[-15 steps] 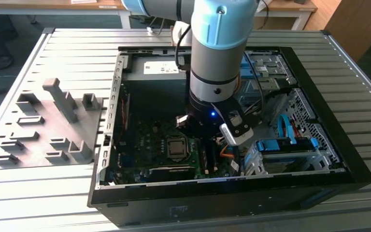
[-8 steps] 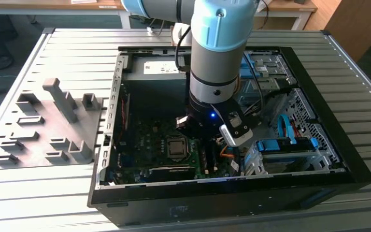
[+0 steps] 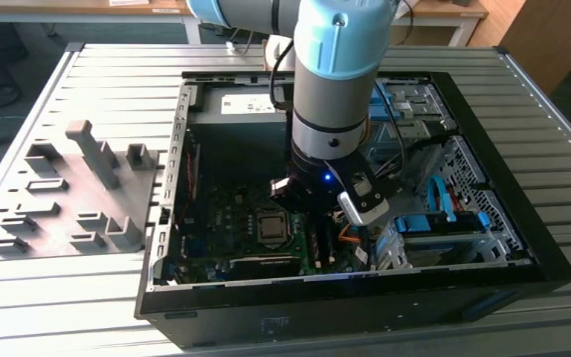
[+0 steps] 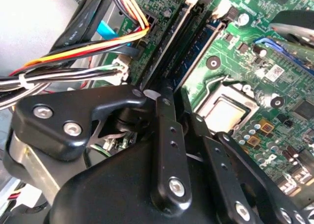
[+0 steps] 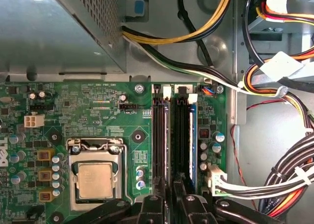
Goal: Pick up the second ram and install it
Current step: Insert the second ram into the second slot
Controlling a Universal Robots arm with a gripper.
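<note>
Tool (image 3: 317, 212) sits low inside the case (image 3: 484, 297), over the memory slots (image 5: 182, 140) right of the CPU socket (image 5: 95, 177). I think it is opening its jaws at the second ram (image 5: 192, 145) in a slot, though seating is unclear.

One computer case (image 3: 166, 297), one CPU (image 5: 95, 181), one gripper (image 5: 171, 204).

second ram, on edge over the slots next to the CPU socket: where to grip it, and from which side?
Pinch the second ram by its two flat faces, mid-length along its upper long edge, coming straight down onto the motherboard. It appears to stand on edge, parallel to the memory slots, which crowd it closely, with cables beyond, so a sideways approach looks blocked.
</note>
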